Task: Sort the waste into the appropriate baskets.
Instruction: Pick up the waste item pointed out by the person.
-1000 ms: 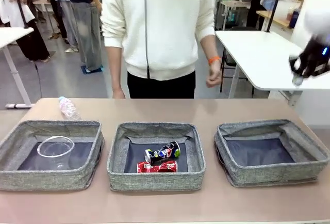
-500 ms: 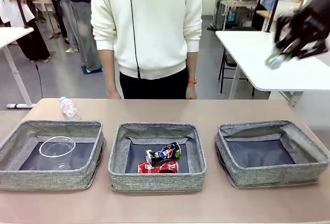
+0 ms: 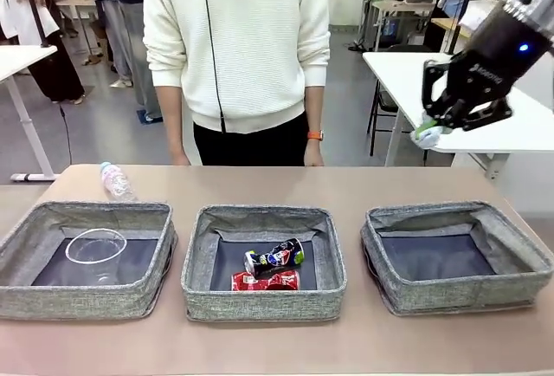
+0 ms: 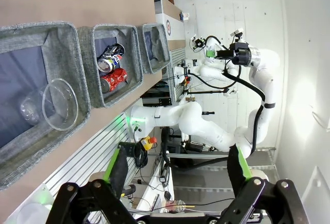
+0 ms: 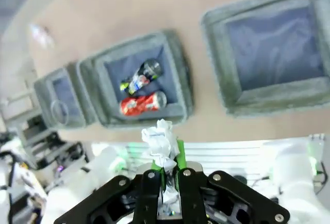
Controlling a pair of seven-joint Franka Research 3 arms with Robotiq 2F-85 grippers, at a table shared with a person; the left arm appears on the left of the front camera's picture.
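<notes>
On the table's left, the clear plastic bottle [image 3: 115, 183] lies behind the left basket [image 3: 82, 300], which holds the clear plastic cup [image 3: 93, 248]; the left gripper [image 4: 177, 164] has its jaws spread wide; the middle basket [image 3: 260, 304] holds the dark printed can [image 3: 275, 256] and the crushed red can [image 3: 264, 281]; high over the right side, the right gripper [image 3: 430, 126] is pinching the crumpled paper ball [image 3: 426, 136]!

A person [image 3: 235, 38] in a white sweater stands behind a brown table [image 3: 346, 181]. A white table [image 3: 424, 81] stands back right; other people [image 3: 130, 21] stand back left.
</notes>
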